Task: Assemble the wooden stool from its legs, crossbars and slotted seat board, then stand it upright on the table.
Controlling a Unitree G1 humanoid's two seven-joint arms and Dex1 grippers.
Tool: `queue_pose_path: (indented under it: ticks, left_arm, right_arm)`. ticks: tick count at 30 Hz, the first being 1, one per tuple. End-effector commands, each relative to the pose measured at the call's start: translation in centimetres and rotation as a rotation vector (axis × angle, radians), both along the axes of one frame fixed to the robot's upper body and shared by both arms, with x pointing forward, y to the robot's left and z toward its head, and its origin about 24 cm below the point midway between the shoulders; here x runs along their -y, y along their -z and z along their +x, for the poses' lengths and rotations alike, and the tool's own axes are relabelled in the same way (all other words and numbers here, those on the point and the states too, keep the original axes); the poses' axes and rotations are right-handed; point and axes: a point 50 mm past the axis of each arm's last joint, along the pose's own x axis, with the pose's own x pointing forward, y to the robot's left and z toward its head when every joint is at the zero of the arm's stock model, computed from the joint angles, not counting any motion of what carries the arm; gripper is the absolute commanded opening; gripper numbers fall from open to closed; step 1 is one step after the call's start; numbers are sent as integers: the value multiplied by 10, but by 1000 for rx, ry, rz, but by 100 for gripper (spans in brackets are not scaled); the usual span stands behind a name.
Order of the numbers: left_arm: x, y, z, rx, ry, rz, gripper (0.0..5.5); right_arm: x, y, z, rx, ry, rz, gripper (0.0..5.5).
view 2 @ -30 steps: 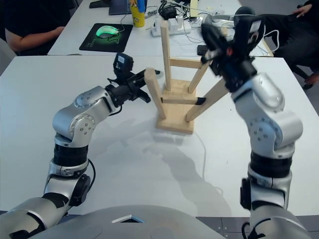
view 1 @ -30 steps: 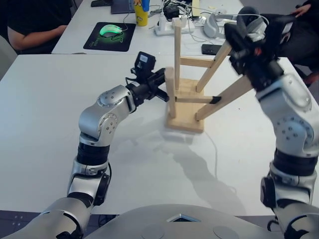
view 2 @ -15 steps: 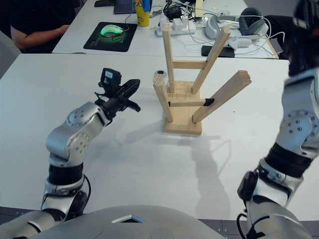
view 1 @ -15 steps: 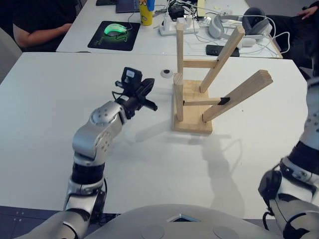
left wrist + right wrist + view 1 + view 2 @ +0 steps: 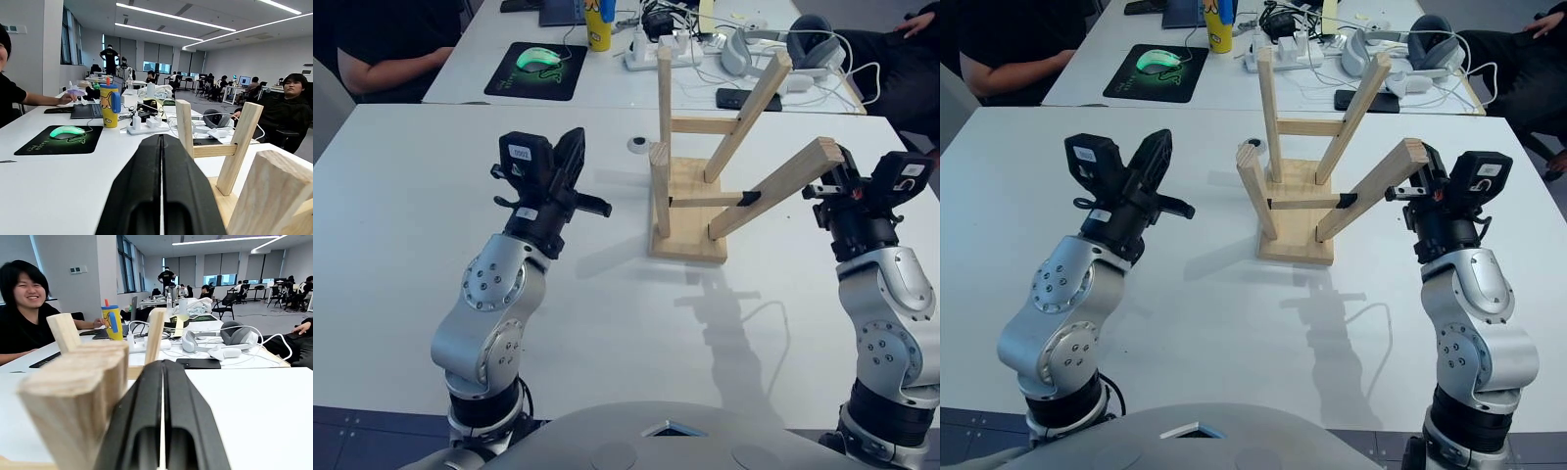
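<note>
The wooden stool stands upside down on the white table, its seat board [image 5: 689, 238] flat and its legs up. A tall leg [image 5: 664, 98] and a leaning leg [image 5: 751, 110] are joined by a crossbar [image 5: 702, 124]. A short leg [image 5: 658, 191] and a slanted leg [image 5: 781, 186] share a lower crossbar [image 5: 703, 201]. My left gripper [image 5: 573, 157] is raised left of the stool, apart from it, its fingers [image 5: 160, 161] shut on nothing. My right gripper [image 5: 830, 181] sits close beside the slanted leg's tip [image 5: 73, 382], its fingers [image 5: 163, 396] shut and empty.
A small round disc [image 5: 635, 145] lies on the table behind the short leg. The table behind carries a black mouse pad [image 5: 535, 70] with a lit mouse, a yellow cup [image 5: 599, 24], a power strip, headphones [image 5: 744, 49] and cables. People sit at that table's ends.
My left gripper drew back from the short leg, leftward and up. My right arm left the raised legs, swung out to the right, then came in low beside the slanted leg's tip. The stool stayed put.
</note>
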Motion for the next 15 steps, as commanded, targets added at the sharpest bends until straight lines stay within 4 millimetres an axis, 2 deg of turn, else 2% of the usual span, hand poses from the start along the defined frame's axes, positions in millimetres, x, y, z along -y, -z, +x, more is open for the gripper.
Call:
queue_pose_path:
  ticks: [1, 15]
  left_arm:
    - [17, -3, 5, 3, 62, -14, 2]
    - [33, 16, 25, -127, 118, -3, 2]
  right_arm:
    - [-17, -2, 4, -5, -52, -16, 0]
    - [-58, 2, 26, -34, -79, -19, 0]
